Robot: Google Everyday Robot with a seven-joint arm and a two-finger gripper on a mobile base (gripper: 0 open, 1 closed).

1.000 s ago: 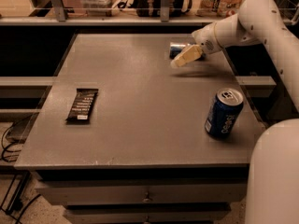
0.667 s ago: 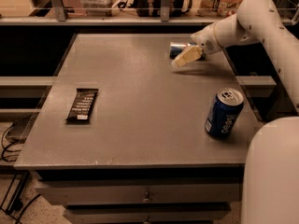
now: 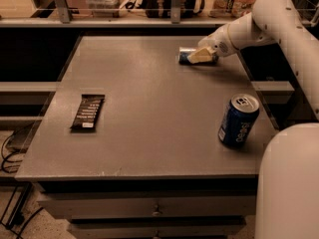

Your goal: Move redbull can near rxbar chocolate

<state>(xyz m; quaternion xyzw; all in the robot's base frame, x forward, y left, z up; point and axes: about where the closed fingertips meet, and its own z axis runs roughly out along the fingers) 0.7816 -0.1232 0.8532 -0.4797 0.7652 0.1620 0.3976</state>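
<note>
A Pepsi can (image 3: 239, 120) stands upright near the right front edge of the grey desk (image 3: 154, 133). Drawers (image 3: 149, 208) sit below the desktop, and cables (image 3: 11, 151) lie on the floor at left.

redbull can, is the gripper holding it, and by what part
Cannot be told. The gripper is at the right end of the redbull can, which lies on its side, far right on the table; a hold there does not show.

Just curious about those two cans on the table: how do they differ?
The redbull can lies on its side far back, with the gripper at it; the Pepsi can stands upright nearer, untouched. The redbull can looks slimmer than the Pepsi can. Both are blue drink cans.
</note>
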